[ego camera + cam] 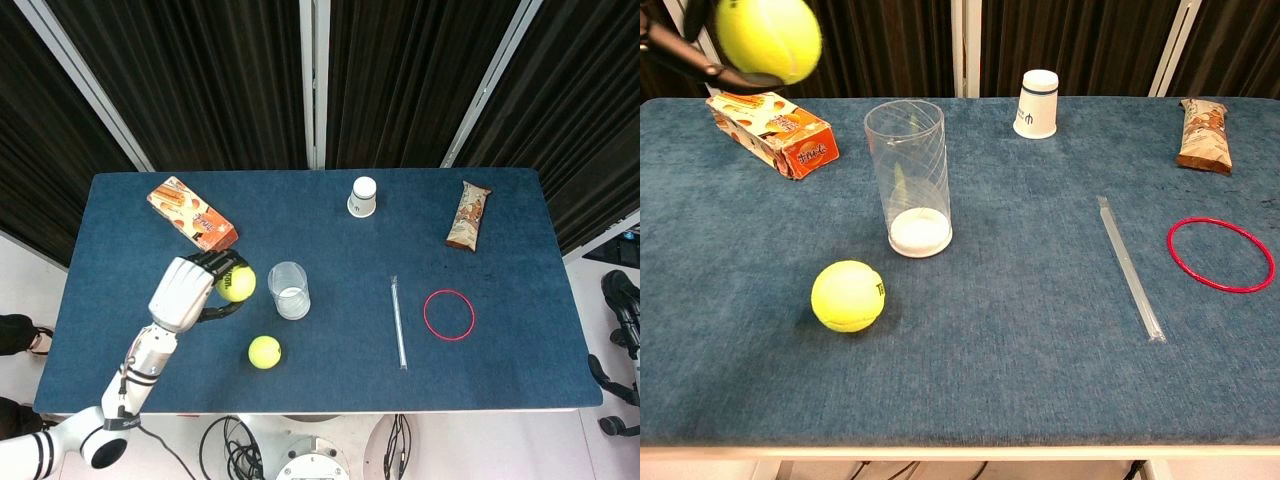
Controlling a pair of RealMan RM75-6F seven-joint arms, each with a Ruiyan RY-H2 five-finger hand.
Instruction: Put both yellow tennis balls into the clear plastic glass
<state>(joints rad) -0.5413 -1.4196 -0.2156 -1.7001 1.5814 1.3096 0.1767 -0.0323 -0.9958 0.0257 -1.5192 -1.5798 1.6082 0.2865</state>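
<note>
L hand (186,293) fingers (222,262) wrap tennis ball (236,284), beside glass (289,289).

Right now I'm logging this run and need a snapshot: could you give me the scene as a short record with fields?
held ball: yellow tennis ball gripped in the left hand, lifted off the table
loose ball: second yellow tennis ball resting on the blue table, in front of the glass
target: clear plastic glass, upright, no ball inside
right hand: not in view
other items: orange snack box, white paper cup, red ring, clear straw, brown snack bar
</note>
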